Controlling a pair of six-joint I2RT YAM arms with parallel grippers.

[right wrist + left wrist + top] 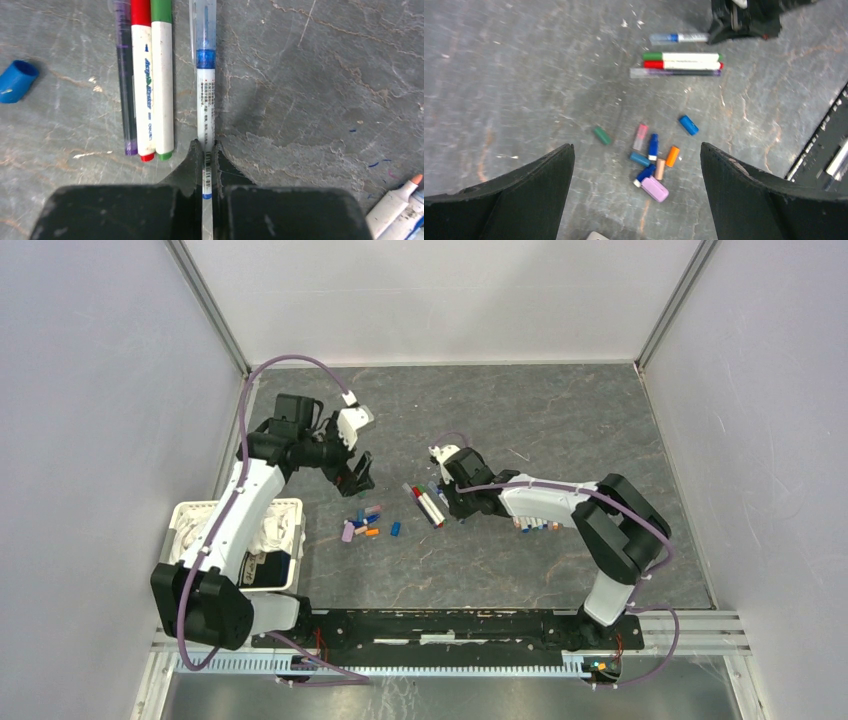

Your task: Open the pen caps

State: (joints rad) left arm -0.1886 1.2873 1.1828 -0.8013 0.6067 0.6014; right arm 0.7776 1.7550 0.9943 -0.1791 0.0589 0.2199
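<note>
Between right jaws, pen (206, 105), cap (204, 22) outward

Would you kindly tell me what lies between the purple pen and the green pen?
The red pen lies between the purple pen and the green pen, parallel to both, as the right wrist view shows.

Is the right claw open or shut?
Shut: the right gripper pinches the blue pen by its barrel, a finger on each side.

Light was even and diffuse; a soft shadow lay right of the blue-banded pen (205, 90); the left wrist view was slightly blurred.
</note>
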